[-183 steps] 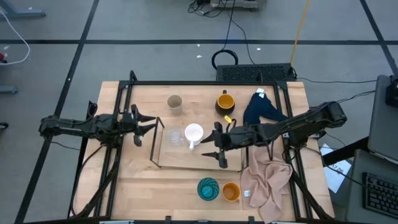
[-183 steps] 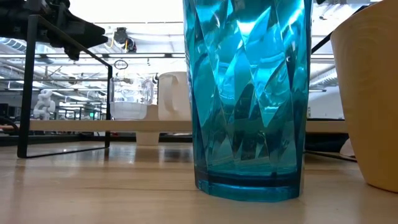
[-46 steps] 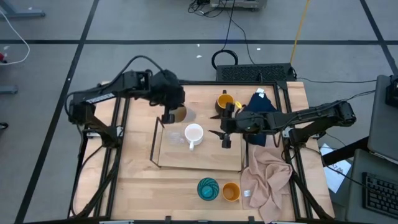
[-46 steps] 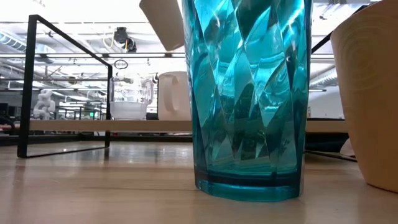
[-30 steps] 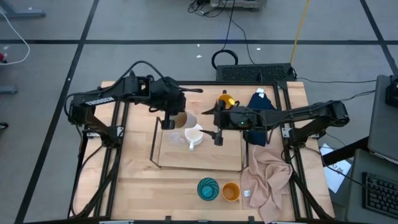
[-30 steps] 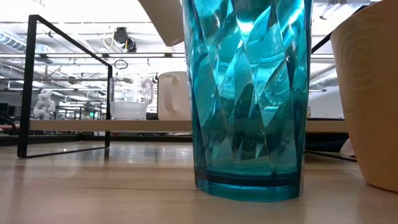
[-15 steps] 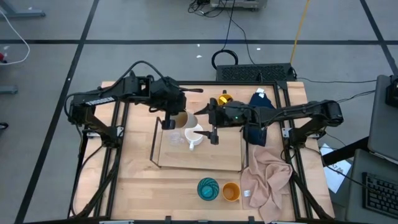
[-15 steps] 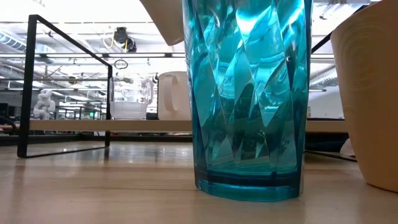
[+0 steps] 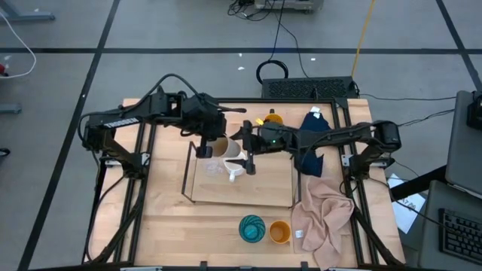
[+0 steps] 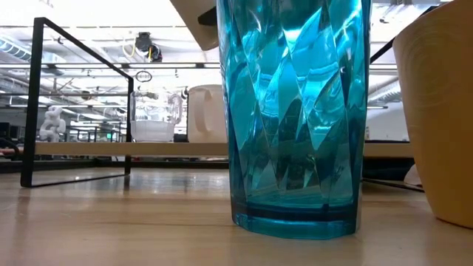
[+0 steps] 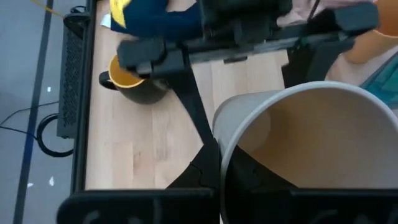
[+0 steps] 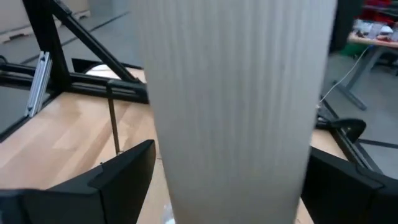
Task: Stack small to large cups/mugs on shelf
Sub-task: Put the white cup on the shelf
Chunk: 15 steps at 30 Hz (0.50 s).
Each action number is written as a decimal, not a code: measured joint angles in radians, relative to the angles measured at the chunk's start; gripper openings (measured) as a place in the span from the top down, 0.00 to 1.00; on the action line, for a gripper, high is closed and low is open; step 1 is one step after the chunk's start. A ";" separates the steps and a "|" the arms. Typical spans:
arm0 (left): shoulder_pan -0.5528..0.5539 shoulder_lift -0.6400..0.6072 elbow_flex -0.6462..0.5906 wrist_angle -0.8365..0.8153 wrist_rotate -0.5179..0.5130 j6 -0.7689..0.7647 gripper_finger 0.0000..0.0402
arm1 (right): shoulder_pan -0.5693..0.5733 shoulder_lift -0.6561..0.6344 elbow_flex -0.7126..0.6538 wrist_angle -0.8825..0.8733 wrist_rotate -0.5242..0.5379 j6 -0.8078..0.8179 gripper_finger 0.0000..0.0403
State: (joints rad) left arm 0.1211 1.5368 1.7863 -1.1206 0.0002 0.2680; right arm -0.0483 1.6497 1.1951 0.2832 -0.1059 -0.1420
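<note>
Beige-grey, the cup [image 9: 219,146] hangs above the shelf's [image 9: 263,192] far edge in the high view, pinched by the left gripper [image 9: 205,144], while the right gripper [image 9: 246,154] stands spread wide just beside it, over the white mug [image 9: 235,163]. In the low view, the teal cup [image 10: 295,118] fills the front, the orange cup [image 10: 436,118] beside it. In the left wrist view, the dark mug [image 11: 134,84] sits beyond. The right wrist view shows open fingers [image 12: 106,180] flanking the cup.

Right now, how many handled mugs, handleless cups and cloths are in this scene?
Handled mugs: 3, white mug, dark mug, clear glass mug.
Handleless cups: 3, beige cup, teal cup, orange cup.
Cloths: 2, blue cloth, pink cloth.
Total: 8.
</note>
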 joint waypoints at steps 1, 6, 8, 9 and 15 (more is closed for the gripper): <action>0.000 0.000 0.000 0.004 0.000 0.001 1.00 | 0.000 0.014 0.015 0.003 -0.003 0.000 0.14; 0.000 0.000 0.000 0.014 0.002 0.000 1.00 | 0.003 0.048 0.058 -0.013 -0.004 -0.014 0.14; 0.000 0.000 0.000 0.007 0.002 0.000 1.00 | 0.003 0.047 0.059 -0.021 -0.005 -0.019 0.14; 0.000 0.000 0.000 -0.002 0.002 0.000 1.00 | 0.003 0.043 0.059 -0.033 -0.004 -0.018 0.14; 0.000 0.000 0.001 -0.008 0.002 -0.003 1.00 | 0.003 0.032 0.059 -0.055 -0.003 -0.015 0.14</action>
State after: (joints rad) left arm 0.1211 1.5369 1.7870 -1.1282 0.0024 0.2646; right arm -0.0448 1.6818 1.2537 0.2280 -0.1089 -0.1567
